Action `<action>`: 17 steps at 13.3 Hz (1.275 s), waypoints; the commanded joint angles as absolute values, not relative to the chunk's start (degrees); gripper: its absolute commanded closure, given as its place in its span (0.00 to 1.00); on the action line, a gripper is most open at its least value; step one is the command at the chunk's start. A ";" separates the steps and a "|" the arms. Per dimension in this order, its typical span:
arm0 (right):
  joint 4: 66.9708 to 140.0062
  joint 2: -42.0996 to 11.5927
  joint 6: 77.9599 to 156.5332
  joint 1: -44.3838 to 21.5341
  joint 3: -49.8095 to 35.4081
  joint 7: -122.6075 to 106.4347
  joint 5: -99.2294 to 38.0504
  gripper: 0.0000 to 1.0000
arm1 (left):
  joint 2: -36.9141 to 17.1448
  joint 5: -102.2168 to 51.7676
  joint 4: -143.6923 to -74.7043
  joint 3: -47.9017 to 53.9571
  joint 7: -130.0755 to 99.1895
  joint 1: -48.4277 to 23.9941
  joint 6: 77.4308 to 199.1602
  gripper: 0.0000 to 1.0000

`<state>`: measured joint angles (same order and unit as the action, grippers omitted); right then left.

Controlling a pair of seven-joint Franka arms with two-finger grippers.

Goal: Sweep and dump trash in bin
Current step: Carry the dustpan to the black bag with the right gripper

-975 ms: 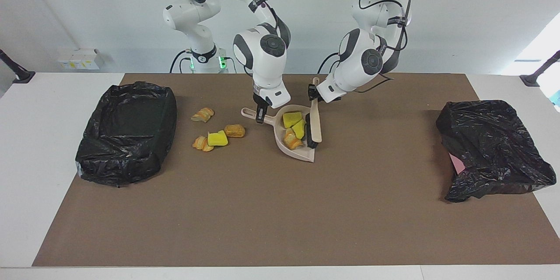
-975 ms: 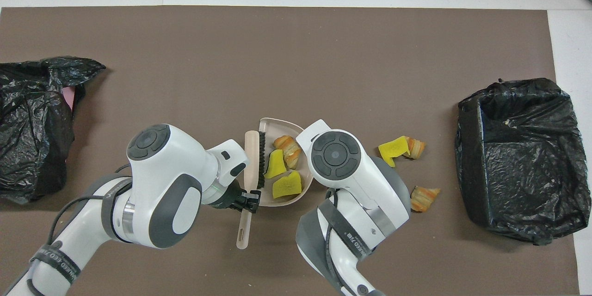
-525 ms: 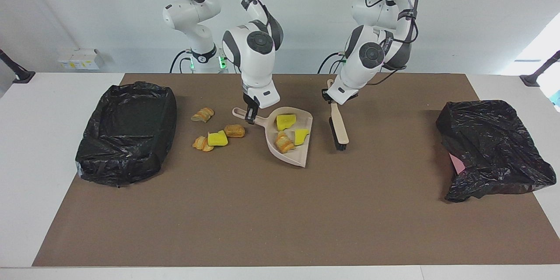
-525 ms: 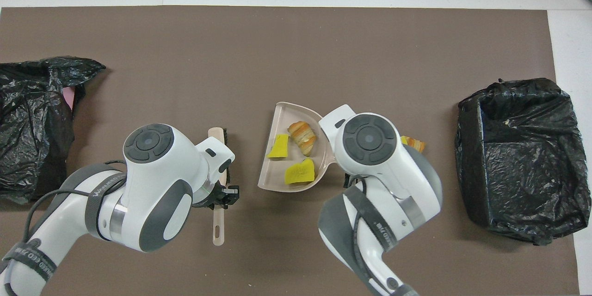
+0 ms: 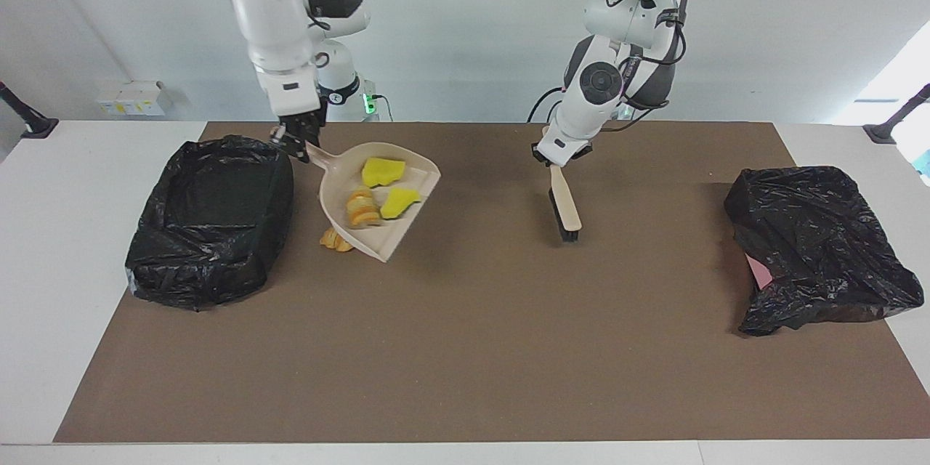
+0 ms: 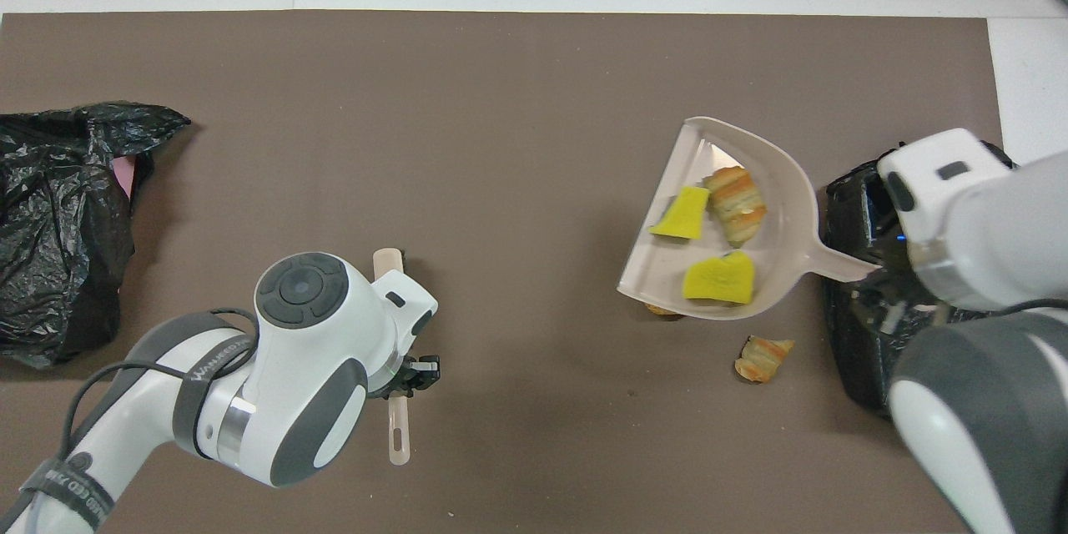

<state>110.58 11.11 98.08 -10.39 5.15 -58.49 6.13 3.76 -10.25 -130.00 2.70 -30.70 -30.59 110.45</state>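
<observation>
Right gripper [image 5: 294, 143] gripping dustpan [image 5: 407, 205], now lifted beside bin [image 5: 211, 221]; holds three trash bits [image 5: 383, 171]. Left gripper [image 5: 556, 158] clamps brush [image 5: 564, 208].

trash [image 5: 336, 240] mostly hidden under dustpan [image 5: 341, 192], black bag [image 6: 58, 225] cut off by edge

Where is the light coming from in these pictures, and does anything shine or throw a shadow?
Facing view: bright daylight enters at the upper corner by the left arm's end; the raised dustpan and the brush throw soft shadows on the mat. Overhead view: the pan's floor shows a pale glare streak, and the bin liner glints.
</observation>
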 commanded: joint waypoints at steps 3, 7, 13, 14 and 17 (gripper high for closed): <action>111.62 12.22 100.62 8.93 4.48 -79.14 10.61 1.00 | 7.74 -9.66 -134.81 2.46 -42.79 -40.14 113.89 1.00; 112.23 12.48 104.84 15.29 4.48 -88.31 23.26 1.00 | 7.38 -15.54 -137.81 2.55 -44.91 -45.96 120.40 1.00; 118.20 12.57 106.51 11.69 4.13 -93.59 38.39 1.00 | 6.68 -18.54 -138.87 2.55 -44.47 -48.60 121.20 0.69; 120.04 13.26 108.00 10.91 3.61 -94.30 41.80 1.00 | 6.59 -18.54 -138.87 2.55 -44.39 -48.60 121.11 0.44; 120.85 13.80 109.51 7.91 3.69 -94.31 47.10 1.00 | 5.72 -18.54 -137.91 2.29 -43.68 -47.03 121.20 0.00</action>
